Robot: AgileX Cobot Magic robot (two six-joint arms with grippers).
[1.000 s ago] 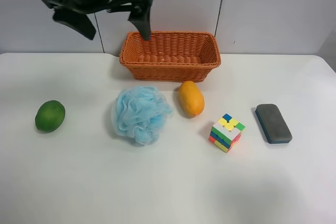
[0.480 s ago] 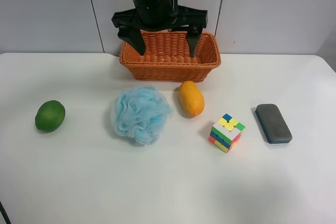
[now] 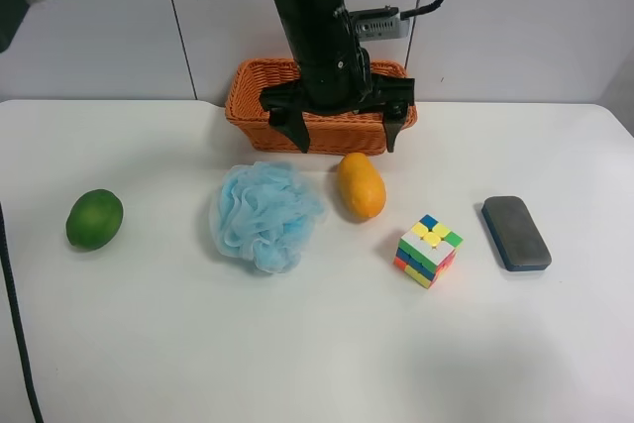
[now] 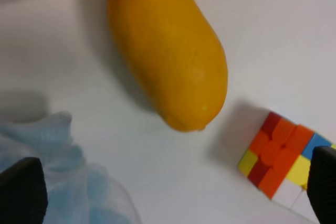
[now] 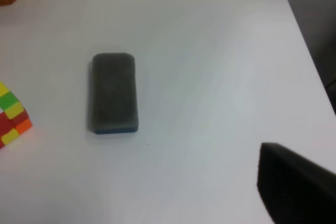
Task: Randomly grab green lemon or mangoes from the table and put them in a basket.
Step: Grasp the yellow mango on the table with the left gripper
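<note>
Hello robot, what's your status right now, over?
Left jaws open above orange-yellow oval mango, not gripping. Right jaws: cannot tell, one dark tip showing. Fluffy light-blue mesh puff, multicoloured puzzle cube flank mango, clear of it.

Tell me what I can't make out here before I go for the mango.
Basket inside: exterior high view, largely blocked by the left arm in front.
Right jaws: right wrist view shows only one dark corner at the frame edge; open or shut cannot be told.
Mango: left wrist view, one end cut off by the frame edge.
Green lemon: in neither wrist view.
</note>
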